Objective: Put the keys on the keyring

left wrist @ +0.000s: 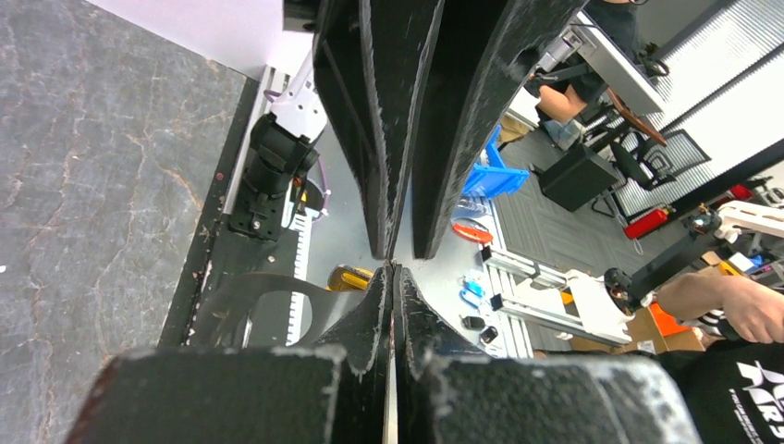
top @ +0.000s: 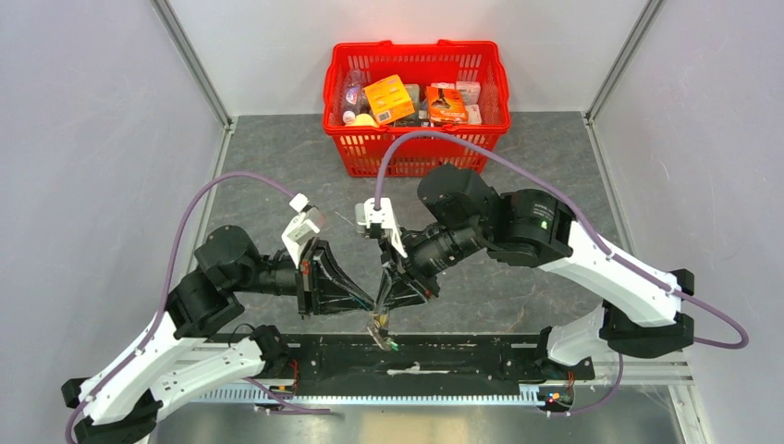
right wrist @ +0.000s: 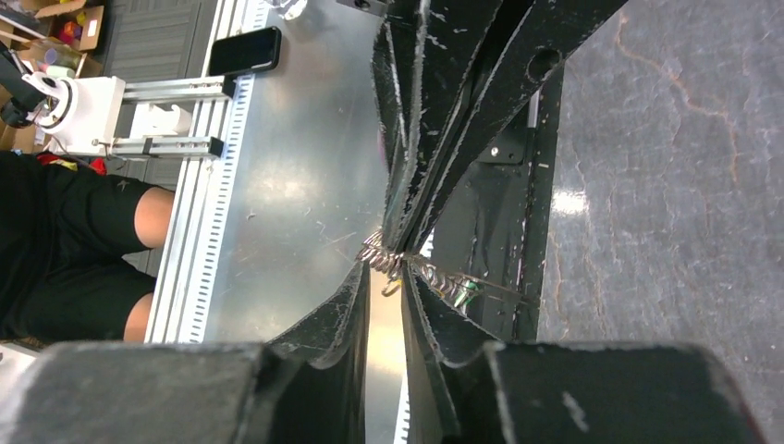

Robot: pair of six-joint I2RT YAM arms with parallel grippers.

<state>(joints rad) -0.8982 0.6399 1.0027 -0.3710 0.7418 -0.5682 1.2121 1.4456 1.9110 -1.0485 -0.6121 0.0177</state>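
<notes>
Left pincer (left wrist: 390,273): clamped flat, nipping thin grey wire keyring (right wrist: 433,276) at coiled stretch. Right pincer (right wrist: 386,279): narrow gap, tips astride same coil. Small green-headed metal key (right wrist: 470,289): hanging at wire's far end, midair.

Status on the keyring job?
Left claw shut on the keyring. Right claw slightly open around it. Green key dangling below. Nothing blocking.

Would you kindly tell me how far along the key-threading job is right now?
Done: the keyring is off the table, pinched by the shut left gripper. In hand: the right gripper, jaws slightly apart, meets it tip to tip, and a green key hangs by the wire. Left: I cannot tell whether either key is threaded yet, so that needs checking.
</notes>
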